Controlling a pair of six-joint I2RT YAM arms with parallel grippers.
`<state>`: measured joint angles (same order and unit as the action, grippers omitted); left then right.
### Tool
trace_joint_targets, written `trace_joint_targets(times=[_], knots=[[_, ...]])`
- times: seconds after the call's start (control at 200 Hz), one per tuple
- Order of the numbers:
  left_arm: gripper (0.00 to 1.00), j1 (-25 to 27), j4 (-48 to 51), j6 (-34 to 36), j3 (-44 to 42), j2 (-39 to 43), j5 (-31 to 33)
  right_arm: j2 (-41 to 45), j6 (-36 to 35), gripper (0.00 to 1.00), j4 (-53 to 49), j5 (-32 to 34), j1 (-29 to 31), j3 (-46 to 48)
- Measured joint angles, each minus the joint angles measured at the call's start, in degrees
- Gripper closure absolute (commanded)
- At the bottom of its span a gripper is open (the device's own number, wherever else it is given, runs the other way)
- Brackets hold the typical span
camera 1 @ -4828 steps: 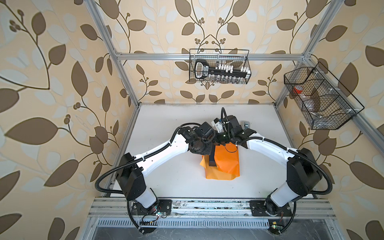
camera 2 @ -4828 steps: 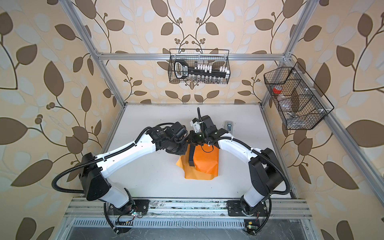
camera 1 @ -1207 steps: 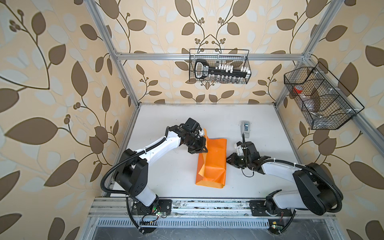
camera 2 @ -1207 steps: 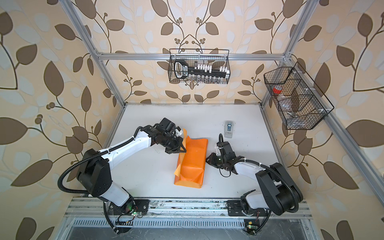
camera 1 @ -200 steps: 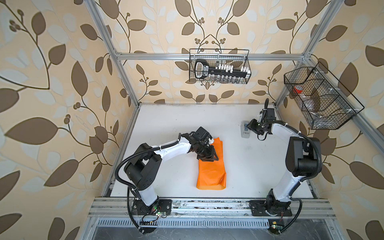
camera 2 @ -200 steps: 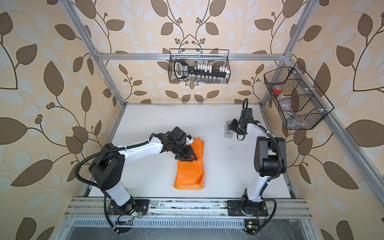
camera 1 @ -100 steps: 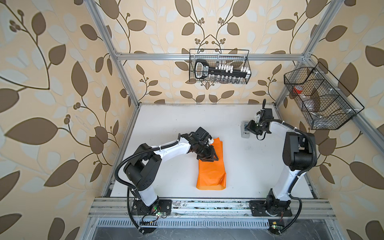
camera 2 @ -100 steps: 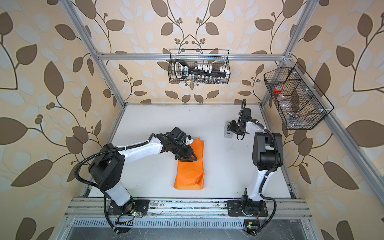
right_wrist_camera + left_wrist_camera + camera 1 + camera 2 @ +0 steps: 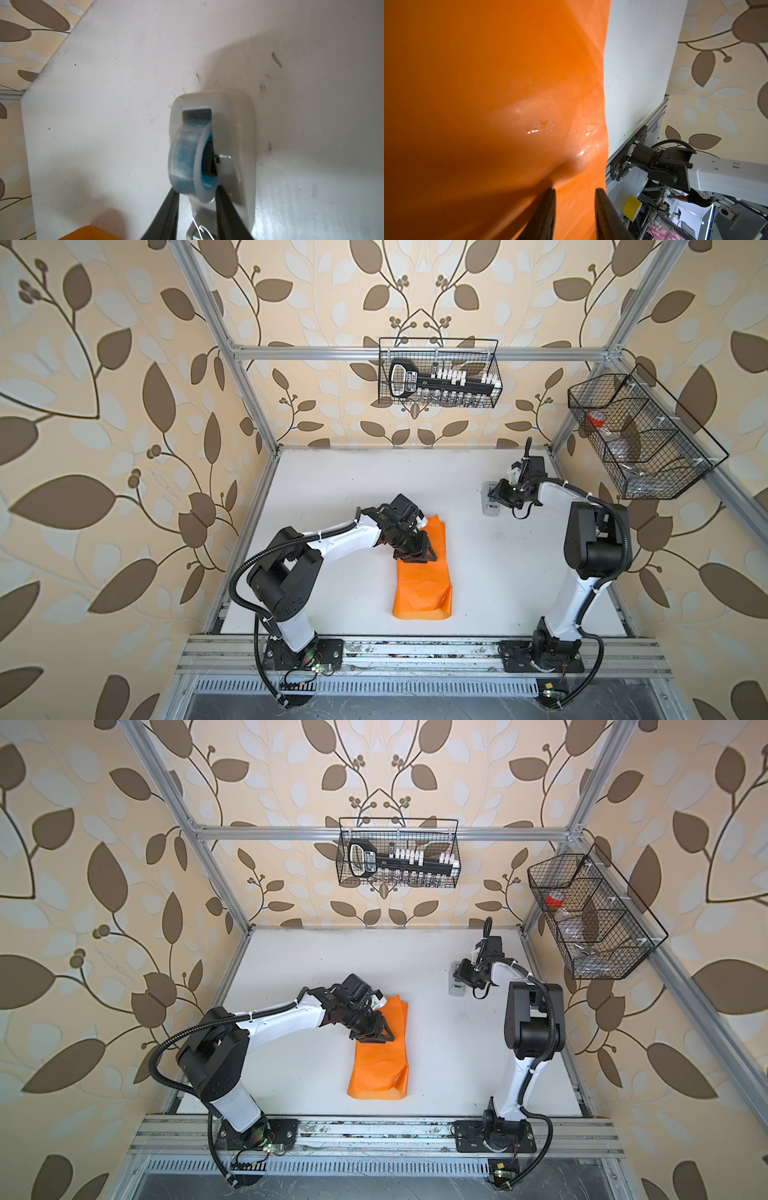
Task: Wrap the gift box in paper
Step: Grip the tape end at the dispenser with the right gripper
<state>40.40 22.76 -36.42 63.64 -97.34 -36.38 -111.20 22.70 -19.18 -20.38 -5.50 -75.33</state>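
Two top views first. Pinning the folded paper (image 9: 424, 589) to the white desk (image 9: 332, 489) with the left tool (image 9: 419, 556), set on the bundle's far half (probably to stop the glossy flaps springing open). No sight of the gift box; judged to lie inside that orange bundle, mid-desk. Reaching well away with the right tool (image 9: 496, 498), down at the grey tape dispenser (image 9: 490, 510) near the far right corner, likely for tape to seal the seam. Hung on the back wall, a wire basket (image 9: 440, 340) holding a black-handled rack (image 9: 440, 383) with white pieces. On the right wall, a divided wire basket (image 9: 665, 483), with a red item (image 9: 595, 419) in the compartment nearest the back wall and clear items too faint to name.

Next, left wrist. Mostly orange paper, creased and shiny. Two dark fingers (image 9: 546, 214) narrowly apart, tips against the sheet, nothing visibly clamped between them: pressing, not pinching.

Last, right wrist. Straddling the near end of the blue-cored tape roll (image 9: 187, 158) with both fingers (image 9: 166, 214), gap narrow; cannot tell whether gripping or only flanking. Roll seated upright in the translucent dispenser, flat on the desk (handy for a one-armed pull).
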Motion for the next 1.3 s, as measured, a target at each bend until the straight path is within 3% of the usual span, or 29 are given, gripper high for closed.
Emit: trace_joint_targets(times=[0.155,0.515,1.299], knots=[[0.66,0.0,-0.2,0.0,-0.2,0.1,0.0,0.0,0.3,0.73,0.0,0.0,-0.2,0.2],[0.65,0.0,-1.0,0.0,-0.8,0.5,0.0,0.0,0.4,0.66,0.2,0.0,-0.1,0.6],[0.66,0.0,-1.9,-0.2,-1.6,1.0,0.2,0.7,0.3,0.68,-0.6,0.2,0.0,1.8]])
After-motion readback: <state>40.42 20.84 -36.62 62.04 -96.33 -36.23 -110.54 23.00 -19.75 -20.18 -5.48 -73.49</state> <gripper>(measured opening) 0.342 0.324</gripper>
